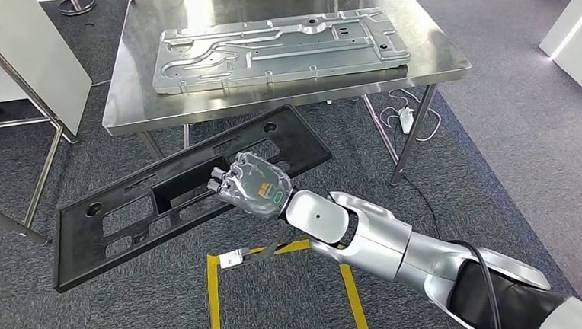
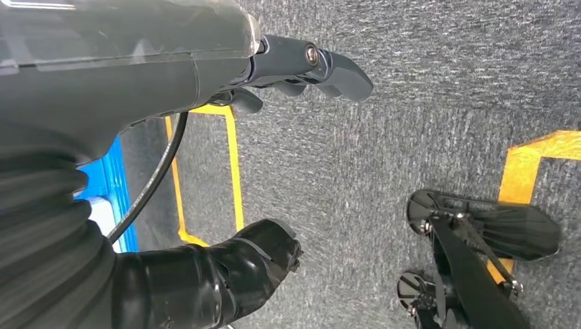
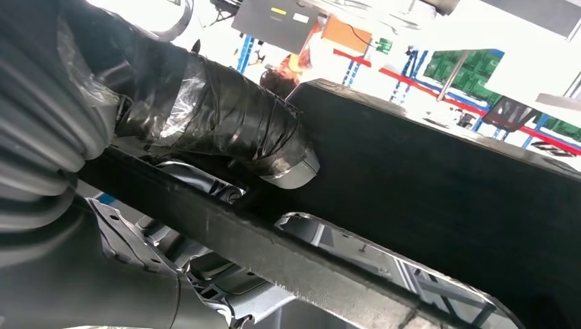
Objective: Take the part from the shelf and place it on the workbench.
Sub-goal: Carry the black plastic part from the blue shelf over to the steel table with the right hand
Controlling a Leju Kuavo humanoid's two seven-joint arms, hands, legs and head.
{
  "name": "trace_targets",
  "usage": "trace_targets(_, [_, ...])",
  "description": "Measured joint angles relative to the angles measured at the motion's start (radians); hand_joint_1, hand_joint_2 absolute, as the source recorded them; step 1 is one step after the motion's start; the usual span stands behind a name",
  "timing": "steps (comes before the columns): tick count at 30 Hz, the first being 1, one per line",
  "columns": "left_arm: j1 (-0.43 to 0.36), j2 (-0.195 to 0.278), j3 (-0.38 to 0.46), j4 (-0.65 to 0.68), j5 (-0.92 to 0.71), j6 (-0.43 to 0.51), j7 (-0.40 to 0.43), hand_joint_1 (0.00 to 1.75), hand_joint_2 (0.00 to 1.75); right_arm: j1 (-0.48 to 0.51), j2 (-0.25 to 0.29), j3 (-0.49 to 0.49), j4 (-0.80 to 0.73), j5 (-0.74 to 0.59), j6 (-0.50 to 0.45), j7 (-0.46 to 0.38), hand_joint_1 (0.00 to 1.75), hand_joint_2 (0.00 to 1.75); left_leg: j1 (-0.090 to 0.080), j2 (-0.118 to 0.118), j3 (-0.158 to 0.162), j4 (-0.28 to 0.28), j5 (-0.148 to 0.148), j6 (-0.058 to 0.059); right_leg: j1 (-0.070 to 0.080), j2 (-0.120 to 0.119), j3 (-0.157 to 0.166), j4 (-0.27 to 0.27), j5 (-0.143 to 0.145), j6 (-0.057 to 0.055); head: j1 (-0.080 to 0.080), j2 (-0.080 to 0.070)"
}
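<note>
Right robot hand [image 1: 253,187] grips black part [image 1: 160,203] through its slot, short of worktop [image 1: 449,55] edge; wrist view shows thumb [image 3: 274,147] on top. Left robot hand [image 2: 205,89] released over carpet.

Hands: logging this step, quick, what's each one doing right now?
Left hand: open, holding nothing.
Right hand: holding the black plastic panel.

Head view: bright, even overhead light; strong glare on the steel workbench [image 1: 433,45] top, soft shadow on the carpet beneath it. Right wrist view: background beyond the black part [image 3: 438,178] is overexposed; near surfaces dark, blurred. Left wrist view: evenly lit, close foreground soft.
</note>
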Motion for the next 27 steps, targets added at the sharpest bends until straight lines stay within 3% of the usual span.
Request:
trace_targets(4, [0.0,0.003,0.001,0.0,0.0,0.001,0.0,0.0,1.75,-0.002,0.003,0.0,0.0,0.0,0.0,-0.001,1.75,1.75,-0.003,0.0,-0.003,0.001,-0.003,0.01,-0.002,-0.001,0.002,0.001,0.004,0.009,0.0,0.0])
trace_targets(7, [-0.001,0.005,0.002,0.0,-0.002,0.002,0.0,0.0,1.75,-0.005,0.003,0.001,0.002,0.0,0.001,-0.001,1.75,1.75,0.001,-0.003,0.013,-0.02,-0.011,0.029,-0.003,0.0,-0.007,0.033,0.012,0.02,0.001,0.0])
trace_targets(9, [-0.002,0.005,0.002,0.0,-0.004,0.003,0.0,0.0,1.75,-0.009,0.003,0.001,0.004,-0.001,0.001,-0.001,1.75,1.75,0.004,-0.004,0.031,-0.029,-0.019,0.042,-0.004,0.001,-0.049,0.106,-0.022,0.024,0.001,0.0])
trace_targets(11, [-0.001,0.005,0.002,0.0,-0.006,0.004,0.0,0.0,1.75,-0.01,0.003,0.001,0.005,-0.001,0.001,-0.001,1.75,1.75,0.003,-0.003,0.039,-0.028,-0.025,0.046,-0.004,0.002,-0.116,0.218,-0.075,0.028,0.0,0.0])
trace_targets(12, [-0.001,0.005,0.002,0.0,-0.006,0.004,0.0,0.0,1.75,-0.007,0.003,0.001,0.006,-0.002,0.001,-0.001,1.75,1.75,0.004,-0.003,0.044,-0.027,-0.029,0.045,-0.005,0.001,-0.144,0.257,-0.087,0.03,0.0,0.0])
trace_targets(13, [0.0,0.004,0.002,0.0,-0.006,0.004,0.0,0.0,1.75,-0.005,0.003,0.001,0.007,-0.002,0.001,-0.001,1.75,1.75,0.005,-0.004,0.05,-0.025,-0.034,0.041,-0.006,0.001,-0.158,0.266,-0.079,0.032,0.0,0.0])
trace_targets(14, [0.002,0.004,0.002,0.0,-0.007,0.004,0.0,0.0,1.75,-0.004,0.002,0.001,0.008,-0.002,0.001,-0.001,1.75,1.75,0.007,-0.005,0.058,-0.022,-0.039,0.036,-0.008,0.001,-0.151,0.237,-0.049,0.034,0.0,0.0])
trace_targets(16, [0.005,0.004,0.002,0.0,-0.007,0.006,0.001,0.0,1.75,-0.004,0.002,0.001,0.009,-0.002,0.002,-0.001,1.75,1.75,0.012,-0.006,0.073,-0.014,-0.056,0.021,-0.01,0.001,-0.106,0.117,0.032,0.037,0.001,0.0])
trace_targets(18, [0.003,0.004,0.002,0.0,-0.008,0.013,0.004,0.0,1.75,-0.006,0.003,0.002,0.01,-0.002,0.003,-0.001,1.75,1.75,0.014,-0.007,0.08,-0.007,-0.07,0.004,-0.003,0.001,-0.078,0.035,0.056,0.028,0.001,0.0])
trace_targets(20, [0.001,0.003,0.003,0.0,-0.011,0.021,0.007,0.0,1.75,-0.006,0.006,0.003,0.013,-0.003,0.003,-0.001,1.75,1.75,0.012,-0.006,0.082,-0.005,-0.073,-0.01,0.004,0.001,-0.074,0.024,0.042,0.006,0.001,0.0])
trace_targets(22, [-0.001,0.002,0.003,0.0,-0.014,0.027,0.008,0.0,1.75,-0.006,0.008,0.004,0.014,-0.003,0.003,-0.001,1.75,1.75,0.013,-0.003,0.07,0.021,-0.066,-0.02,0.002,0.001,-0.06,0.02,0.042,-0.01,0.001,0.0])
trace_targets(24, [-0.002,0.001,0.003,0.0,-0.015,0.033,0.006,0.0,1.75,-0.007,0.009,0.004,0.014,-0.003,0.002,-0.001,1.75,1.75,0.015,0.004,0.02,0.108,-0.07,-0.025,0.0,0.0,-0.04,0.008,0.036,-0.022,0.001,0.0])
trace_targets(27, [-0.001,0.001,0.003,0.0,-0.017,0.039,0.003,0.0,1.75,-0.007,0.011,0.004,0.015,-0.003,0.002,-0.001,1.75,1.75,0.012,0.008,-0.09,0.26,-0.134,-0.026,0.007,-0.001,-0.016,0.001,0.02,-0.036,0.001,0.0])
